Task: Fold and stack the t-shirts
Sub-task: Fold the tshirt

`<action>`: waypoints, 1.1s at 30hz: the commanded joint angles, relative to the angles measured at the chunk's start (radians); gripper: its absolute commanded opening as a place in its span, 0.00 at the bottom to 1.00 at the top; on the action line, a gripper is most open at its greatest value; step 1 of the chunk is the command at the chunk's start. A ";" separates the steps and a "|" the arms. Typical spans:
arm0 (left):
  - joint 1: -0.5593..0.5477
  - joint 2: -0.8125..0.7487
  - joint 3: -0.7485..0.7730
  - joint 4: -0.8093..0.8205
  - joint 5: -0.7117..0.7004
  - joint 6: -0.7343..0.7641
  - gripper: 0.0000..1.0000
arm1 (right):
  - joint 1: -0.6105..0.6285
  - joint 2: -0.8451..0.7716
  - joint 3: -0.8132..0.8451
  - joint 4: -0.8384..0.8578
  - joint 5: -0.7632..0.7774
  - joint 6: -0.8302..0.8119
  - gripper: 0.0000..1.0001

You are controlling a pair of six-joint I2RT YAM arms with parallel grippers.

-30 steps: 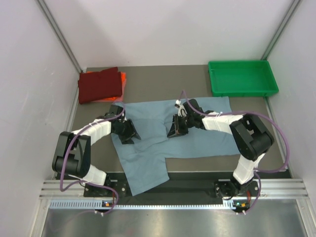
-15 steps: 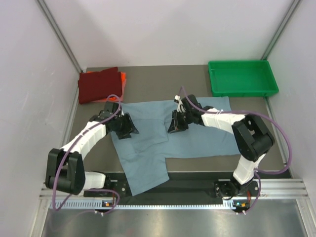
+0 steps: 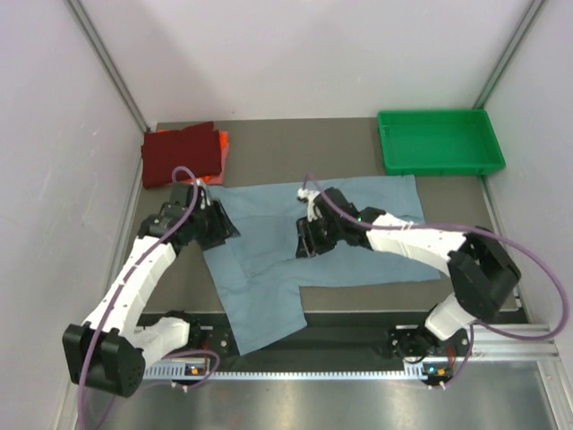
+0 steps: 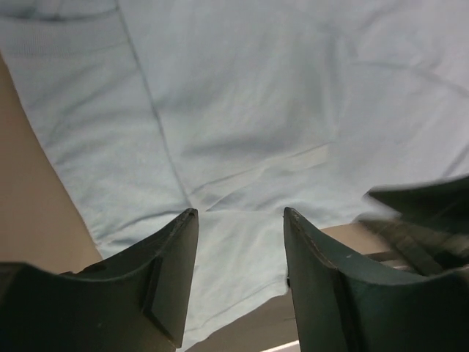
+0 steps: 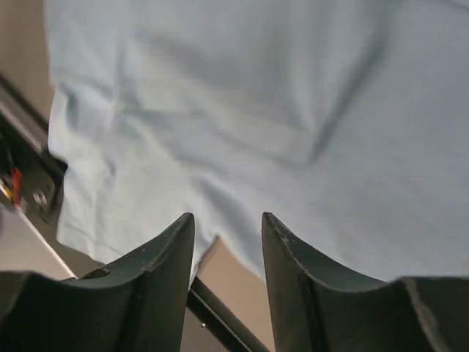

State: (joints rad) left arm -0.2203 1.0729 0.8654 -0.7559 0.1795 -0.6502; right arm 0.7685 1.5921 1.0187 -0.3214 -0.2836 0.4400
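The left hand and right hand hang over the spread grey-blue t-shirt, both with fingers parted, gripping nothing.

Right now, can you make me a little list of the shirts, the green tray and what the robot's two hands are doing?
grey-blue t-shirt: spread out flat on the table, not folded yet
dark red t-shirt: folded, far left corner, lying on the orange one
orange t-shirt: folded, only its edge peeks out underneath
green tray: far right corner
left gripper: open, over the grey-blue shirt's left edge, holding nothing
right gripper: open, over the shirt's middle, holding nothing
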 commanded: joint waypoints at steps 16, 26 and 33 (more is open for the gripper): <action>0.519 0.357 0.351 0.084 0.434 -0.040 0.54 | 0.773 -0.109 -0.197 0.389 0.484 -0.491 0.48; 0.562 0.424 0.330 0.136 0.459 -0.028 0.54 | 0.894 0.150 0.001 0.484 0.495 -0.589 0.46; 0.602 0.458 0.307 0.168 0.474 -0.017 0.54 | 0.920 0.209 0.027 0.541 0.414 -0.593 0.43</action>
State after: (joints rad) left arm 0.3561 1.5112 1.1751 -0.6384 0.6235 -0.6811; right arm 1.6707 1.7794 1.0031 0.1303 0.1680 -0.1379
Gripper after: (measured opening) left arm 0.537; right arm 0.435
